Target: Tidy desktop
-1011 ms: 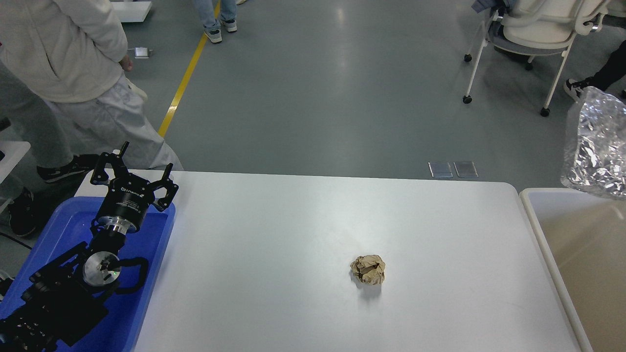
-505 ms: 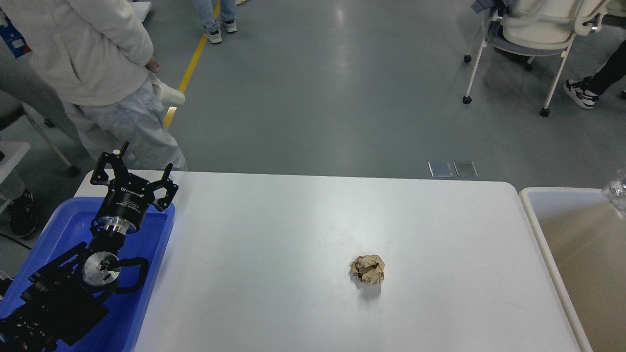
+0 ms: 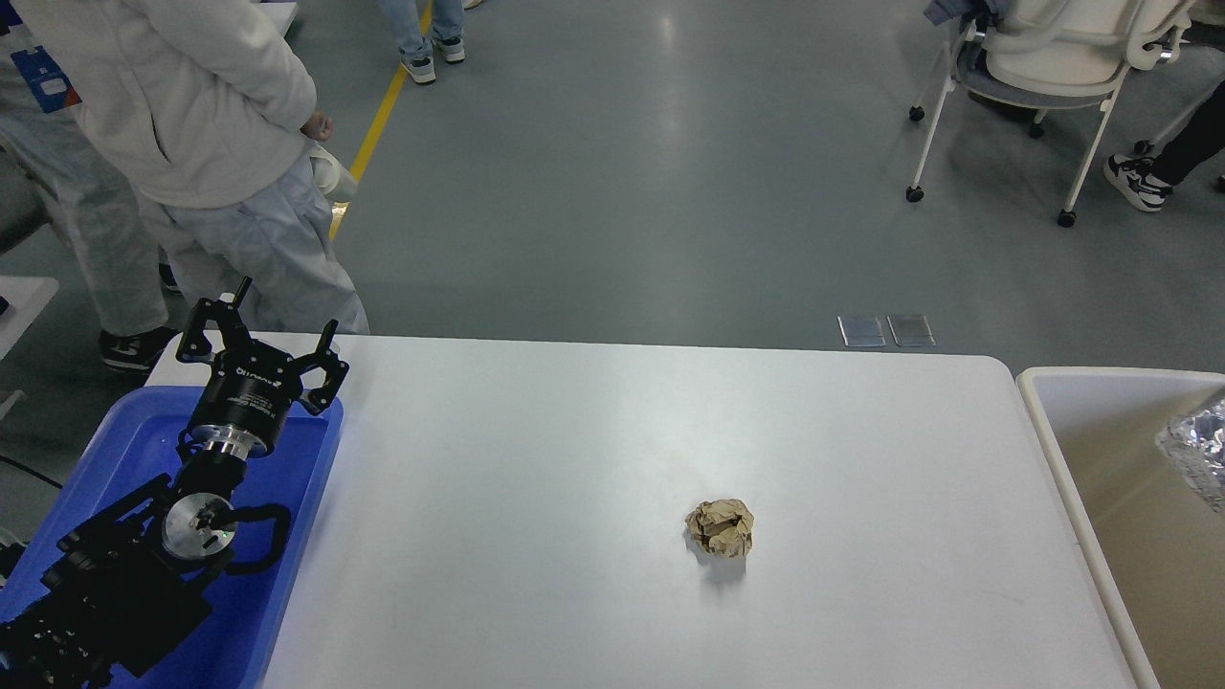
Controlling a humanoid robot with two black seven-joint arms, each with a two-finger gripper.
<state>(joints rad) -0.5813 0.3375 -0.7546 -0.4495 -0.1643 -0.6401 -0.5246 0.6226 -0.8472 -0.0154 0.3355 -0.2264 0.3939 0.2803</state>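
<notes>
The desktop (image 3: 593, 450) is a wide white tabletop with rounded corners. A crumpled brown paper ball (image 3: 721, 527) lies on it, right of the middle and toward the front. My left gripper (image 3: 284, 308) is open and empty, held above the far end of the blue tray at the table's left edge, far from the ball. My right gripper is out of view.
A blue plastic tray (image 3: 287, 536) lies under my left arm at the left. An off-white bin (image 3: 1053, 450) with a tan inside stands at the right, with crinkled silver foil (image 3: 1198, 452) at its right edge. A person in pale clothes (image 3: 191, 124) stands behind the far left corner. A wheeled chair (image 3: 1034, 67) is far right.
The silver foil at the right edge dropped from above the bin, nearly out of view, and now shows lower inside it. The person at the left shifted right. My left arm has not moved.
</notes>
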